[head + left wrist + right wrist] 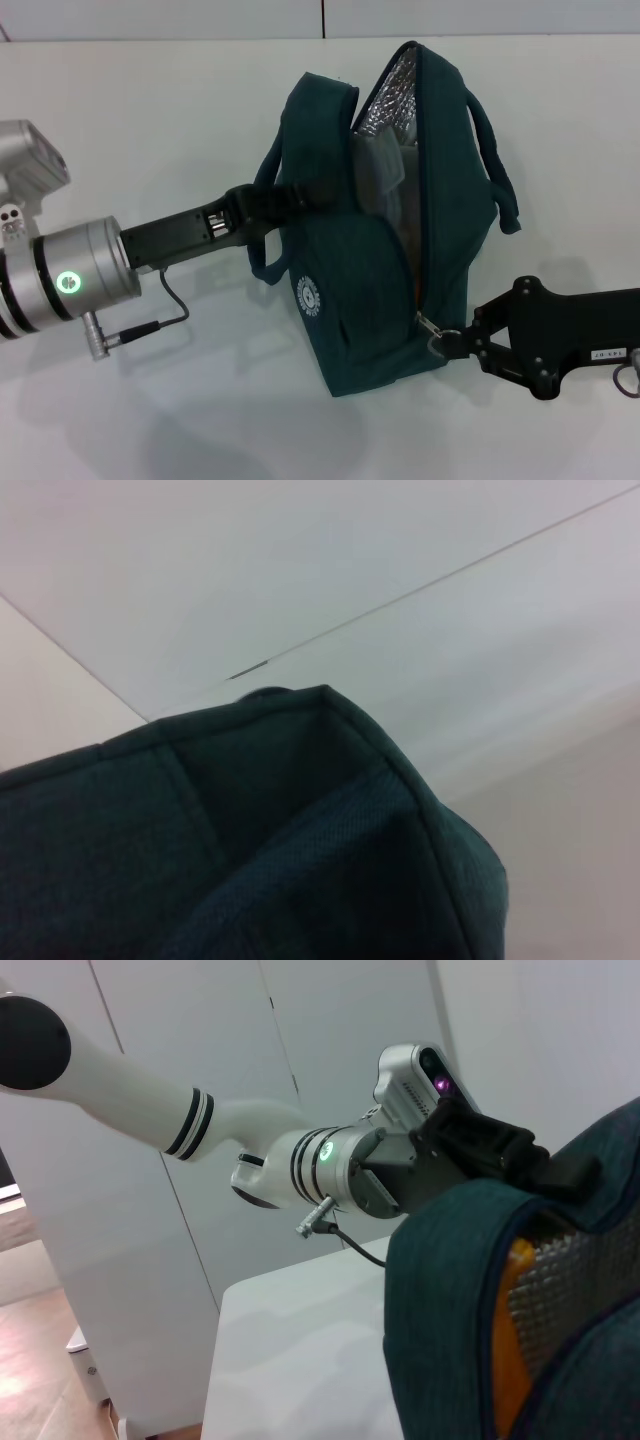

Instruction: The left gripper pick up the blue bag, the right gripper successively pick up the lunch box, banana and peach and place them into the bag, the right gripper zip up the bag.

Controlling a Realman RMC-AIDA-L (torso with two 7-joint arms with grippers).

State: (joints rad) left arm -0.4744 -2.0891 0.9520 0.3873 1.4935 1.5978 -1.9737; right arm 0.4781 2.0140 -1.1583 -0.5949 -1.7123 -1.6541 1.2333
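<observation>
The blue bag (350, 300) stands on the white table, its top gaping and its silver foil lining showing. My left gripper (290, 197) is shut on the bag's left upper edge by a handle; the right wrist view shows this left gripper (560, 1175) at the fabric too. Inside the bag the clear lunch box (378, 165) leans against the lining. An orange strip of banana (508, 1350) shows through the zip gap. The peach is hidden. My right gripper (447, 340) sits at the near end of the zip, shut on the ring zip pull (433, 333). Teal fabric (250, 860) fills the lower left of the left wrist view.
The table (150, 420) is bare white around the bag. A thin black cable (150, 325) loops below my left wrist. White wall panels stand behind, and the table's edge (215, 1360) shows in the right wrist view.
</observation>
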